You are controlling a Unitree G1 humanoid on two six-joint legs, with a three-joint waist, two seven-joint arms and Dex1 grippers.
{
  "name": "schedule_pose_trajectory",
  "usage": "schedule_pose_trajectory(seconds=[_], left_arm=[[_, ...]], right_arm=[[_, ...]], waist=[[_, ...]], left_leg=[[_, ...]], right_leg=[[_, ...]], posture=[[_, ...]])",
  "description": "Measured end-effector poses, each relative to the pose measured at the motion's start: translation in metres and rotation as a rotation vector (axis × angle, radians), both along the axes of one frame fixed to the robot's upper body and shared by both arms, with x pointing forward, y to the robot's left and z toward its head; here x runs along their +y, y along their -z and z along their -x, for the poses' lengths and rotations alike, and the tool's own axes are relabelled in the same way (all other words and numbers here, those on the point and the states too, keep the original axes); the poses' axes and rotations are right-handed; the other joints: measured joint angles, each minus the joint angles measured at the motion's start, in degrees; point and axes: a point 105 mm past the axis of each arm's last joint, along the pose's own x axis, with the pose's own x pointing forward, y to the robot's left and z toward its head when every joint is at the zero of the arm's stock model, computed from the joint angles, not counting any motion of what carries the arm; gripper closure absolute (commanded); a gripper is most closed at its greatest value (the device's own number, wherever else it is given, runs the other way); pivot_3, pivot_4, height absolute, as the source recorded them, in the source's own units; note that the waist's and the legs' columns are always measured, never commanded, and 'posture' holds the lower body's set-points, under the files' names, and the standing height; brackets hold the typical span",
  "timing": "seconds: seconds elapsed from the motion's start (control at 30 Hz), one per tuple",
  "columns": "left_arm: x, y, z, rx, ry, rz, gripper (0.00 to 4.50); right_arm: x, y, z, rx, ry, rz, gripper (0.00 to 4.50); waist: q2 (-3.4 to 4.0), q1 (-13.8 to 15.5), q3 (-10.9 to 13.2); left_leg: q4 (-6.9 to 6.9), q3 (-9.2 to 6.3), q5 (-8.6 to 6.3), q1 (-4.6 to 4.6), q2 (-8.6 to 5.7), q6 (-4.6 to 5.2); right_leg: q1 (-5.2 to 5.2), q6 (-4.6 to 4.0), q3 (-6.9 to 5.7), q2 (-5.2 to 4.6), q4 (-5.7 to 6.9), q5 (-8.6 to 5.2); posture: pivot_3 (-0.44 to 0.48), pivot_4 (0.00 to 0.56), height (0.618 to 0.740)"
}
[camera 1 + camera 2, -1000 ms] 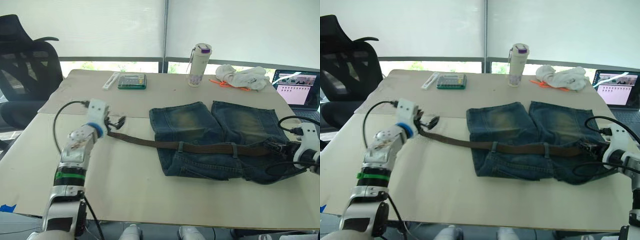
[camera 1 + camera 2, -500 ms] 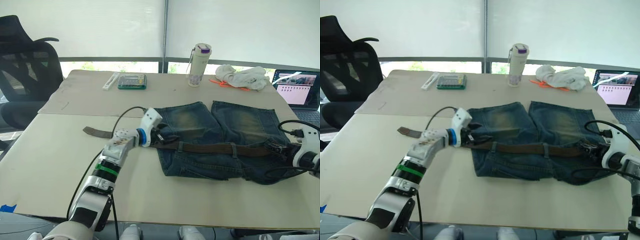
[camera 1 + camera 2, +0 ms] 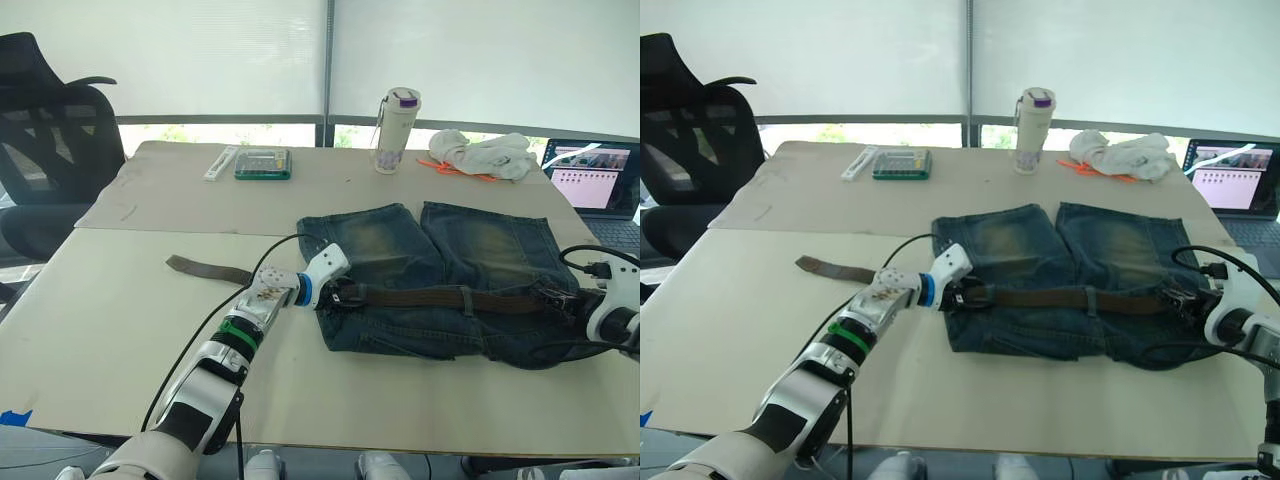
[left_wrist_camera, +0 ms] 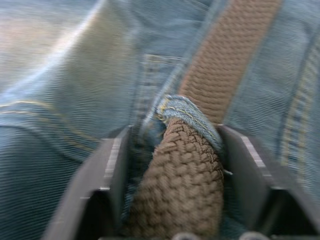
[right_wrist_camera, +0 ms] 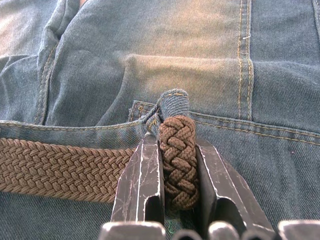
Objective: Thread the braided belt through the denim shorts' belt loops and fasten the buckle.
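Where the braided belt (image 3: 440, 298) runs under the belt loops (image 3: 467, 297), its buckle cannot be made out. The denim shorts (image 3: 430, 275) lie flat near the worktop's (image 3: 150, 330) three o'clock edge. The left claw (image 3: 335, 294) is closing around the belt at the waistband's nine o'clock end; the right claw (image 5: 175, 170) pinches it beside a loop. The belt's free tail trails towards nine o'clock across bare worktop.

The braided belt (image 5: 65, 170) is coarse matt woven cord — the denim shorts (image 5: 200, 85) soft faded cloth (yellow-stitched seams).
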Motion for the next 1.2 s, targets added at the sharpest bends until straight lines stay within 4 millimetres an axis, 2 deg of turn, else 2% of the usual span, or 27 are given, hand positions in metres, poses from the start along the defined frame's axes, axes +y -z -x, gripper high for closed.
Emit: schedule_pose_trajectory(seconds=[0.13, 0.2, 0.33, 0.5, 0.57, 0.63, 0.7, 0.8, 0.87, 0.97, 1.07, 1.17, 1.2], left_arm=[[0.001, 0.004, 0.013, 0.044, 0.059, -0.008, 4.2], [0.002, 0.002, 0.011, 0.038, 0.04, 0.004, 4.5], [0.006, 0.0, -0.004, 0.01, -0.079, 0.049, 4.5], [0.038, -0.012, -0.044, -0.084, -0.327, 0.062, 4.5], [0.056, -0.019, -0.059, -0.139, -0.431, 0.057, 4.5], [0.082, -0.037, -0.074, -0.23, -0.526, 0.079, 4.5], [0.097, -0.059, -0.079, -0.334, -0.547, 0.127, 4.5], [0.103, -0.084, -0.075, -0.456, -0.487, 0.191, 4.5], [0.107, -0.086, -0.071, -0.492, -0.441, 0.182, 4.5], [0.115, -0.075, -0.056, -0.537, -0.328, 0.158, 4.5], [0.126, -0.062, -0.034, -0.526, -0.182, 0.154, 4.5], [0.131, -0.068, -0.027, -0.537, -0.128, 0.184, 4.5], [0.134, -0.067, -0.02, -0.521, -0.067, 0.173, 4.5]], right_arm=[[0.0, 0.0, 0.0, 0.0, 0.001, 0.001, 4.15], [0.0, 0.0, 0.0, -0.001, 0.001, 0.001, 4.15], [0.006, -0.004, -0.005, -0.025, -0.02, 0.001, 4.15], [0.038, -0.001, -0.023, -0.09, -0.115, 0.003, 4.15], [0.06, -0.004, -0.036, -0.133, -0.179, 0.024, 4.15], [0.086, -0.012, -0.055, -0.219, -0.246, 0.049, 4.15], [0.103, -0.024, -0.069, -0.322, -0.274, 0.082, 4.15], [0.106, -0.046, -0.077, -0.496, -0.265, 0.219, 4.15], [0.104, -0.05, -0.072, -0.593, -0.311, 0.424, 4.15], [0.106, -0.047, -0.055, -0.733, -0.41, 0.607, 4.15], [0.117, -0.042, -0.018, -0.91, -0.682, 0.96, 4.15], [0.132, -0.034, 0.013, -1.078, -0.91, 1.164, 4.15], [0.136, -0.022, 0.028, -1.128, -1.023, 1.204, 4.15]], waist=[[0.04, -0.1, 0.0], [0.04, 0.0, 0.0], [0.03, -0.1, 0.0], [0.03, -1.1, 0.0], [-0.02, -1.7, 0.0], [-0.03, -2.1, 0.0], [0.0, -1.9, 0.1], [0.02, -0.3, 0.0], [0.02, 1.0, 0.0], [0.02, 1.6, 0.0], [0.07, 1.7, 0.1], [0.05, 1.4, 0.1], [0.05, 1.2, 0.1]], left_leg=[[0.0, -0.01, 0.0, 0.01, 0.01, 0.0], [0.0, -0.01, 0.0, 0.01, 0.01, 0.0], [0.01, -0.01, 0.0, 0.06, 0.02, 0.01], [0.0, -0.04, 0.01, 0.08, 0.01, 0.02], [0.0, -0.05, 0.01, 0.04, 0.02, 0.02], [-0.02, -0.06, 0.01, 0.04, 0.03, 0.02], [-0.04, -0.09, 0.01, 0.01, 0.02, 0.01], [-0.04, -0.12, 0.01, -0.1, -0.02, 0.01], [-0.02, -0.14, 0.01, -0.3, -0.09, 0.01], [-0.01, -0.12, 0.01, -0.37, -0.11, 0.01], [-0.02, -0.09, 0.0, -0.35, -0.09, 0.01], [0.0, -0.1, 0.01, -0.24, -0.07, 0.01], [0.0, -0.1, 0.01, -0.13, -0.07, 0.01]], right_leg=[[0.0, 0.0, 0.0, 0.01, 0.01, 0.0], [0.01, 0.0, 0.0, 0.0, 0.01, 0.0], [0.02, -0.01, 0.01, 0.02, 0.04, 0.01], [-0.01, 0.0, 0.03, 0.05, 0.08, 0.02], [-0.1, -0.01, 0.07, 0.07, 0.08, 0.05], [-0.14, -0.01, 0.06, 0.09, 0.11, 0.06], [-0.16, -0.01, 0.04, 0.09, 0.12, 0.06], [-0.15, 0.0, -0.12, -0.05, 0.05, 0.05], [-0.2, 0.03, -0.19, -0.15, -0.04, 0.05], [-0.21, 0.05, -0.18, -0.17, -0.02, 0.07], [-0.25, 0.05, -0.18, -0.16, -0.23, 0.06], [-0.16, 0.05, -0.17, -0.12, -0.15, 0.06], [-0.06, 0.06, -0.16, -0.08, -0.14, 0.05]], posture=[[0.0, 0.15, 0.737], [0.0, 0.15, 0.737], [0.0, 0.15, 0.737], [0.0, 0.15, 0.737], [0.0, 0.15, 0.737], [0.0, 0.15, 0.737], [0.0, 0.15, 0.737], [0.0, 0.15, 0.737], [0.0, 0.15, 0.737], [0.0, 0.15, 0.737], [0.0, 0.15, 0.737], [0.0, 0.15, 0.737], [0.0, 0.15, 0.737]])
